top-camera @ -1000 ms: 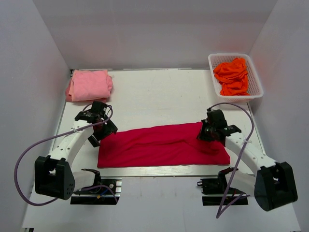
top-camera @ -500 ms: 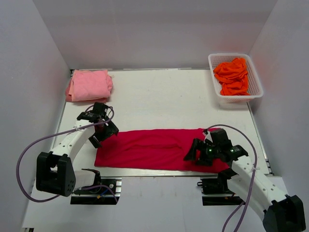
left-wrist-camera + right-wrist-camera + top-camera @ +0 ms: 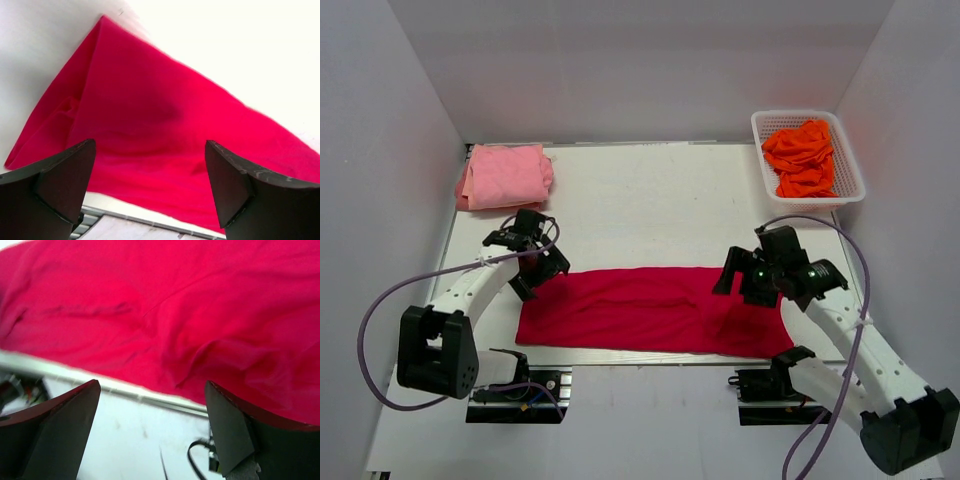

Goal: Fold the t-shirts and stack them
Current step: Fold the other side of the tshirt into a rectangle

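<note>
Crimson-red t-shirt (image 3: pixel 640 312) lies along the near edge of the table (image 3: pixel 650 200), far corners hidden behind the left gripper (image 3: pixel 150 145) and right gripper (image 3: pixel 152 385), both spread wide, holding nothing.

We find the crimson-red t-shirt (image 3: pixel 640 310) folded into a long band, lying flat along the near edge of the desk (image 3: pixel 650 210) and rumpled toward its right end. We see the light pink t-shirt (image 3: pixel 505 175) folded at the far left corner. The orange t-shirts (image 3: pixel 802 155) lie crumpled in a white basket (image 3: pixel 760 125) at the far right.
</note>
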Robot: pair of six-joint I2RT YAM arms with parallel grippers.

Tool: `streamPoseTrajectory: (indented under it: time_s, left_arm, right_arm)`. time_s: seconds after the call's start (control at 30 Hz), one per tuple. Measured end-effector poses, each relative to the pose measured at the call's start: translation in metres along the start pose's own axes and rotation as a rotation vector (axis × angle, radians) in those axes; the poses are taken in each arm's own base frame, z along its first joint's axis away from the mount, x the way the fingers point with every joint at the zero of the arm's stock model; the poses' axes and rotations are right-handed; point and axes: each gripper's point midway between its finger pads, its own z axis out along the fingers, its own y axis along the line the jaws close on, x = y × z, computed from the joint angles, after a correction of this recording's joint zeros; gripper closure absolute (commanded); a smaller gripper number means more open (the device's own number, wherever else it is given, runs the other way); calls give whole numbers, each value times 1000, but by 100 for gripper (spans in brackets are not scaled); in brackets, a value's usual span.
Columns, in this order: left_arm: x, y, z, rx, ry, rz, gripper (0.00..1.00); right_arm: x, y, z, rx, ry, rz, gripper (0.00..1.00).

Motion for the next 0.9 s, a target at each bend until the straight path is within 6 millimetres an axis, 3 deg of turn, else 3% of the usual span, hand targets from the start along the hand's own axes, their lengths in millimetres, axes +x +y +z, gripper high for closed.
streamPoseTrajectory:
  time_s: [0.23,0.4,0.57,0.7,0.9]
  left_arm:
    - [7,2,25,-30,38,14,0]
    - [14,10,39,-73,68,27,0]
    - [19,16,48,-99,85,37,0]
    - [18,17,48,-98,87,34,0]
    - [18,17,49,-114,98,36,0]
  right_arm:
    - [-23,-33,39,255,59,22,10]
    - [-21,-58,56,389,113,13,10]
    - [-15,-66,61,399,130,-24,10]
    - [9,-76,53,417,185,-23,10]
    - [50,-63,7,332,257,15,10]
